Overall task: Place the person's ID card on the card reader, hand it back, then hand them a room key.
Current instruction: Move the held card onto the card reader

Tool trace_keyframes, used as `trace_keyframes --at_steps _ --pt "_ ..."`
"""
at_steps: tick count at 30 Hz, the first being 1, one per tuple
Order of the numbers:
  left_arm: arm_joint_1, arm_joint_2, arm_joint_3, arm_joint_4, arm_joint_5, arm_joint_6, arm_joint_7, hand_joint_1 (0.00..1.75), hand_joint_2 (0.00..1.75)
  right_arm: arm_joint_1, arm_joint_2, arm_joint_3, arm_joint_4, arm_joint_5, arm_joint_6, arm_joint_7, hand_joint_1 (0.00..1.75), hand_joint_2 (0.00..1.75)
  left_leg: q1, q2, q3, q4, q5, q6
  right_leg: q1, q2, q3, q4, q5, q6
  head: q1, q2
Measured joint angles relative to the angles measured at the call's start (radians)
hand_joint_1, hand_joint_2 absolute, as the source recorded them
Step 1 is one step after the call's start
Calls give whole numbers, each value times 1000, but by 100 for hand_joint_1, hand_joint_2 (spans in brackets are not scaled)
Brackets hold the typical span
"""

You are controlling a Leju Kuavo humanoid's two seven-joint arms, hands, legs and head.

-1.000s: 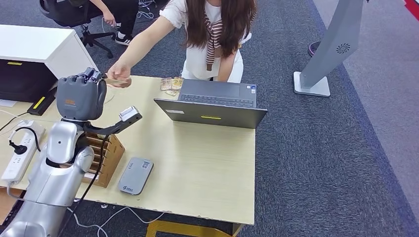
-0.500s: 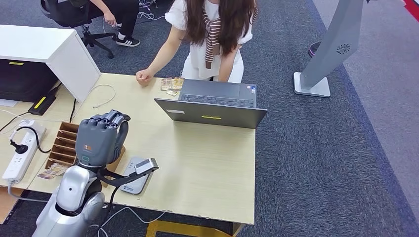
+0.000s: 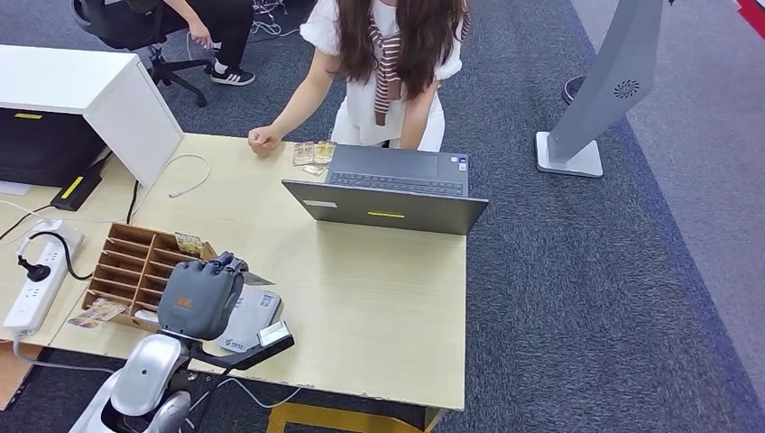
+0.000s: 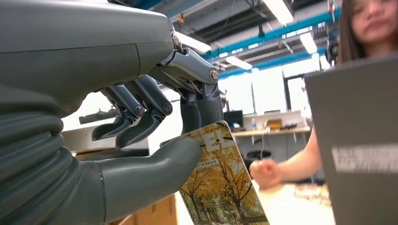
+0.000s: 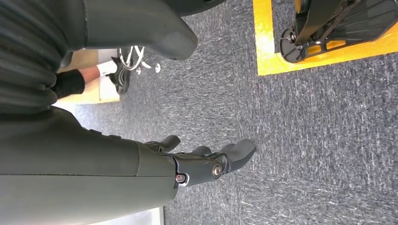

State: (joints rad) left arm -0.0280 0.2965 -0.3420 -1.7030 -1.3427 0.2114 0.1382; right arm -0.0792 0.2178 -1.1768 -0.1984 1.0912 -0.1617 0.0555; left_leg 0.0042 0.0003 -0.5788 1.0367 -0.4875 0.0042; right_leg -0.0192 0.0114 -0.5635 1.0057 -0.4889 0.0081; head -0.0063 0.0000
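Note:
My left hand [image 3: 200, 298] hovers at the table's near edge, partly covering the grey card reader [image 3: 255, 317]. In the left wrist view its thumb and fingers [image 4: 141, 173] pinch the ID card [image 4: 220, 192], printed with yellow autumn trees. The card hangs just above the table. A wooden slotted box [image 3: 131, 266] beside the reader holds a card [image 3: 188, 244] in one slot. The person [image 3: 388, 54] stands across the table, a fist [image 3: 263, 138] resting on its far edge. My right hand [image 5: 206, 161] hangs over the grey carpet, fingers apart and holding nothing.
An open laptop [image 3: 390, 194] stands mid-table with small cards [image 3: 313, 153] beside its far corner. A white power strip [image 3: 36, 275] and cables lie left of the box. A white cabinet [image 3: 90, 86] is at the far left. A seated person's legs [image 3: 221, 32] show behind.
My left hand has drawn back from the person's outstretched hand to the near edge, lowering over the card reader with the card. The person pulled the arm back and rested a fist on the table.

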Motion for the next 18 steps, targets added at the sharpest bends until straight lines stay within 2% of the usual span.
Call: trace_keyframes --at_steps 6,18 --pt "32 17 -1 1 6 -34 17 175 175 0 0 -4 -1 1 -2 3 0 175 0 0 0 0 0 0 0 0 0 0 0 0 0 0" --pt "43 35 -1 4 27 -101 39 175 175 0 0 -5 -1 7 -5 4 0 175 0 0 0 0 0 0 0 0 0 0 0 0 0 0"
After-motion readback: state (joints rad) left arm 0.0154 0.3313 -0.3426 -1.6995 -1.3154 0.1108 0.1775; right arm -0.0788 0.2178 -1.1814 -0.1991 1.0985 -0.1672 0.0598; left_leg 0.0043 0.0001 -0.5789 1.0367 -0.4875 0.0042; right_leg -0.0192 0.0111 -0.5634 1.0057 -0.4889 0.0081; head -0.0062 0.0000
